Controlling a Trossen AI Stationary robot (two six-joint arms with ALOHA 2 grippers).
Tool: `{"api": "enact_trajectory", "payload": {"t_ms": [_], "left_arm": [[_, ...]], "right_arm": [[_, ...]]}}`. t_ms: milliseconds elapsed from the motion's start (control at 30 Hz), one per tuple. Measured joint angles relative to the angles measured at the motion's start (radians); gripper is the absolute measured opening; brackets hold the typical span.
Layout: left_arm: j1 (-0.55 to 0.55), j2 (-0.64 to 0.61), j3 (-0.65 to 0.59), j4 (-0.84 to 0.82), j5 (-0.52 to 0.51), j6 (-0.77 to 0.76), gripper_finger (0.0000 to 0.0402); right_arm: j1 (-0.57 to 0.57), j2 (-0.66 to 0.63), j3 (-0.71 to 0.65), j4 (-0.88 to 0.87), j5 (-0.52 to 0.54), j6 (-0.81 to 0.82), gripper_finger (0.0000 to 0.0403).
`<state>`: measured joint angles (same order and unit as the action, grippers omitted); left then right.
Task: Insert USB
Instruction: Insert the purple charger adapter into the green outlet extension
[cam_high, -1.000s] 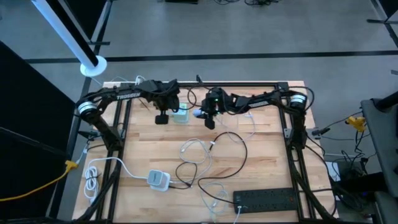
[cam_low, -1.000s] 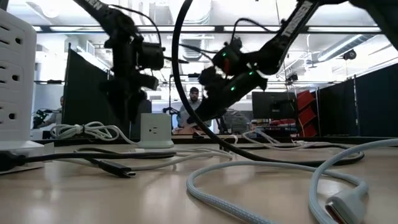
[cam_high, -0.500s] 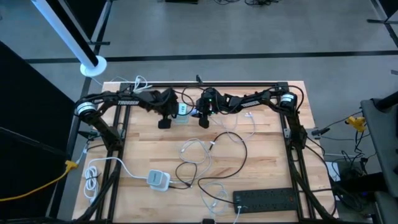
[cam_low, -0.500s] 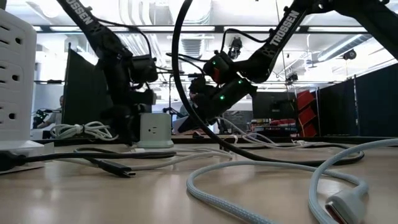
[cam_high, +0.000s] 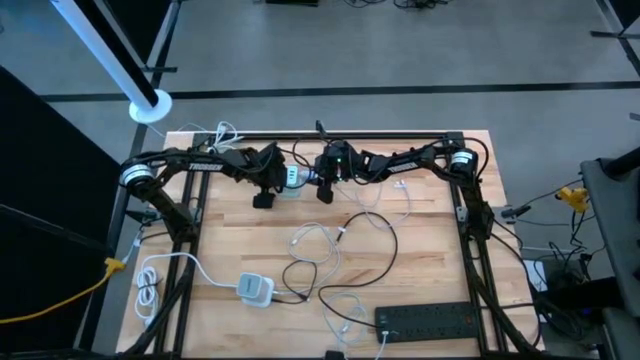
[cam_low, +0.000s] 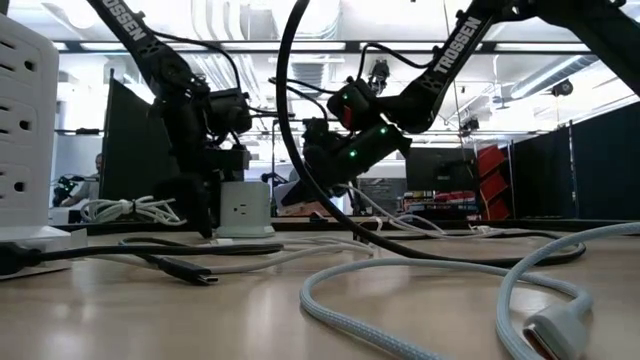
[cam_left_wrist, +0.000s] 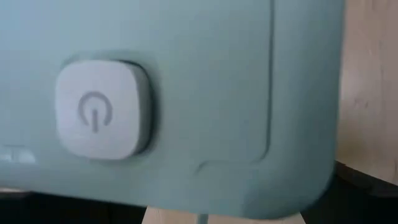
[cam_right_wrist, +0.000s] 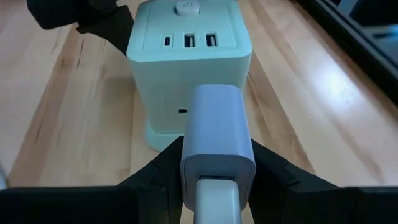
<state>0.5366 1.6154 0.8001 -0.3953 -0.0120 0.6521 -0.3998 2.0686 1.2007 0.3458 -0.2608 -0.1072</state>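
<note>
Right gripper (cam_right_wrist: 216, 168): jaws pinching a white plug adapter (cam_right_wrist: 216, 140) from both sides, with a USB connector (cam_right_wrist: 216, 198) seated in its near end. The adapter's far end stands at the side face of the pale green power cube (cam_right_wrist: 189, 68); whether the two touch cannot be told. The cube's top carries a power button (cam_right_wrist: 185, 7) and a row of three USB ports (cam_right_wrist: 189, 41).

Left gripper (cam_high: 264, 187): positioned at the opposite side of the power cube (cam_high: 291, 178), near the worktop's far edge. Its wrist camera sits hard against the cube's face, showing the button (cam_left_wrist: 99, 116), the cube's edge and some worktop. State of its jaws cannot be told.

In the low view, the cube (cam_low: 240, 208) stands upright on the worktop (cam_low: 250, 310), the left arm beside it, the right gripper (cam_low: 335, 165) tilted down toward it.

Elsewhere on the worktop (cam_high: 420, 260): loose white cables (cam_high: 318, 243), a white block-shaped power outlet, a black power strip (cam_high: 430, 320) at the near edge.
</note>
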Motion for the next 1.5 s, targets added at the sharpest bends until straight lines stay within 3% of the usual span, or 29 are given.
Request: {"api": "enact_trajectory", "payload": {"t_ms": [433, 767, 1000, 1233, 1367, 1500], "left_arm": [[-0.102, -0.036, -0.006, -0.122, -0.039, -0.054, 0.0314], [-0.177, -0.073, -0.013, -0.208, 0.004, -0.175, 0.0313], [-0.172, -0.142, -0.029, -0.206, -0.050, -0.154, 0.0313], [-0.167, -0.171, -0.071, -0.180, -0.068, -0.158, 0.0313], [-0.167, -0.173, -0.110, -0.126, -0.072, -0.166, 0.0313], [-0.167, -0.172, -0.130, -0.108, -0.073, -0.171, 0.0313]], "right_arm": [[0.087, 0.014, -0.002, 0.018, 0.070, 0.041, 0.0115], [0.152, 0.015, -0.003, 0.033, 0.027, 0.093, 0.0115], [0.151, 0.008, -0.005, -0.004, 0.147, 0.141, 0.0115], [0.188, 0.004, -0.006, -0.001, 0.174, 0.178, 0.0115], [0.229, 0.045, -0.001, 0.049, 0.290, 0.189, 0.0115], [0.232, 0.057, 0.012, 0.058, 0.325, 0.245, 0.0115]]}}
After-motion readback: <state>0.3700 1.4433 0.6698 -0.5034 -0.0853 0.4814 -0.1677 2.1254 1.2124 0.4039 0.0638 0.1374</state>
